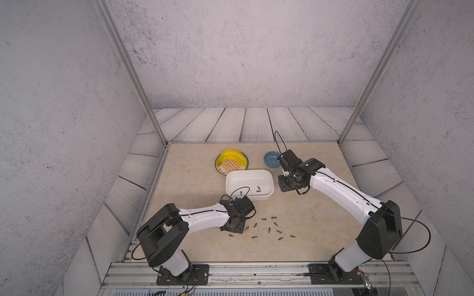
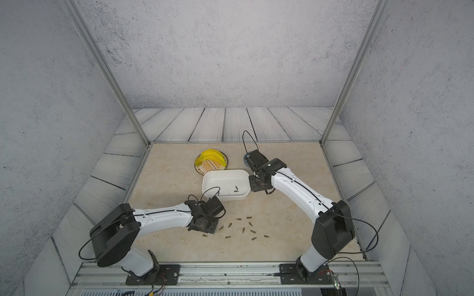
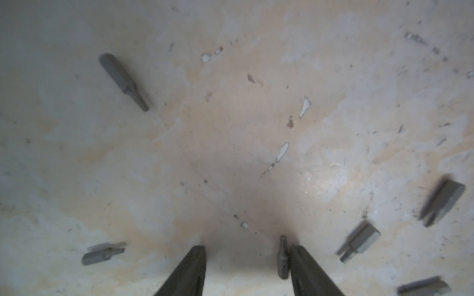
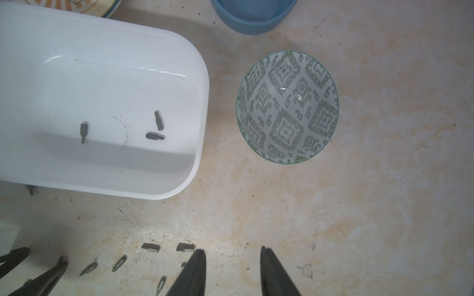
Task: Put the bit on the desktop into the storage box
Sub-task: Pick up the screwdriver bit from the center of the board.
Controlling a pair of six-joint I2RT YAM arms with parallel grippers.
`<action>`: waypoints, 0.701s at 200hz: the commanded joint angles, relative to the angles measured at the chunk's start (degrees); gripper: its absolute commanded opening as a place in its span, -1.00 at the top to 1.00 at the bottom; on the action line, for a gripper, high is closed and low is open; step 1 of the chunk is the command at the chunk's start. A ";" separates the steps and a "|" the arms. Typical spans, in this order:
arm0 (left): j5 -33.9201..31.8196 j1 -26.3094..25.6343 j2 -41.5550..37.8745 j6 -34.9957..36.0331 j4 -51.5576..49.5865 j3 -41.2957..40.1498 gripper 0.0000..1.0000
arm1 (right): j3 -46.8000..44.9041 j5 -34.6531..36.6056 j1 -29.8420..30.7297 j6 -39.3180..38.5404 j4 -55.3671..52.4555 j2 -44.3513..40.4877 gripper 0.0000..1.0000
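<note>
We find the widest open bench point(image 1: 320, 238) at the near right, between the scattered bits point(image 1: 269, 228) and the right arm point(image 1: 341, 191). Farther back the passage tightens: the storage box point(image 1: 246, 179), a plate point(image 1: 232, 164) just behind it, a blue bowl point(image 1: 272, 159) and a patterned bowl point(image 4: 287, 107) stand close, leaving only a narrow strip of bench between box and patterned bowl. The left arm point(image 1: 202, 217) hangs just beside the box's near wall.
</note>
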 commanded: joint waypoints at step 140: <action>2.78 -1.96 1.24 -1.78 1.42 -1.59 0.54 | -8.12 0.87 -0.31 2.54 -0.91 -6.54 0.22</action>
